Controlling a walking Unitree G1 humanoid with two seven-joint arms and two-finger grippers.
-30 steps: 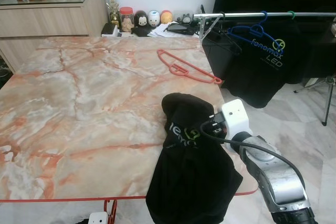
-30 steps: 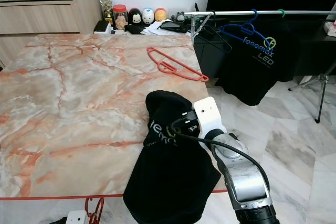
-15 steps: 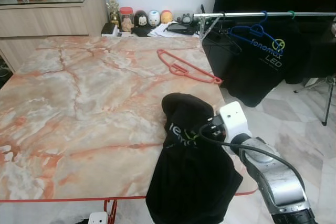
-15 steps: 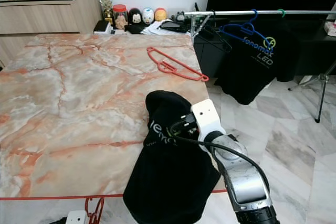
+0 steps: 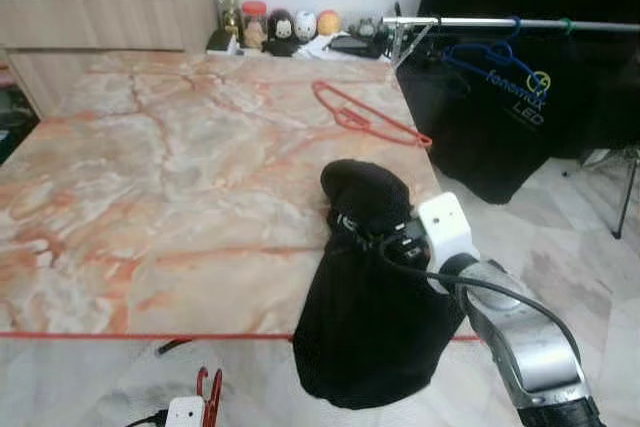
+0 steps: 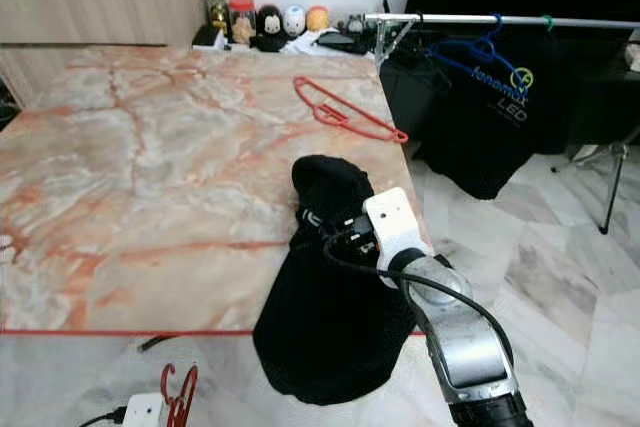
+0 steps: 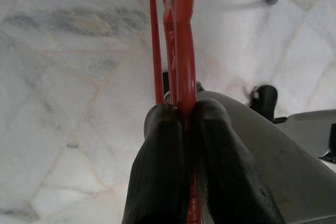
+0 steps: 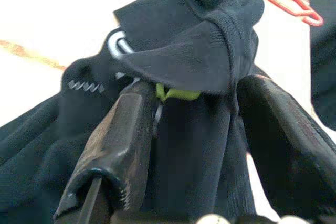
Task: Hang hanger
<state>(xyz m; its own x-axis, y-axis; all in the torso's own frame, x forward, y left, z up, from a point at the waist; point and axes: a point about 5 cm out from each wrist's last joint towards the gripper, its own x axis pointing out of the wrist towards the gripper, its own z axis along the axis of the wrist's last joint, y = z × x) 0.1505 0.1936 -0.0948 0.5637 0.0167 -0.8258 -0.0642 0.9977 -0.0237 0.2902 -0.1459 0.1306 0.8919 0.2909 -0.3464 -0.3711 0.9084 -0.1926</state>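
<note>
A black T-shirt lies bunched on the front right corner of the marble table and hangs over its edge. My right gripper is open around the shirt's bunched collar part, with cloth between its fingers. Low at the left, below the table edge, my left gripper is shut on a red hanger, whose hook shows near the floor. A second red hanger lies on the table's far right side.
A metal rail to the right of the table carries a blue hanger with a black printed shirt. Jars and figurines line the table's far edge by a wooden cabinet. A stand leg rises from the tiled floor at right.
The whole view has shifted, so the table's front edge and the floor below it now show. My right gripper is open around the shirt, which hangs lower over the edge.
</note>
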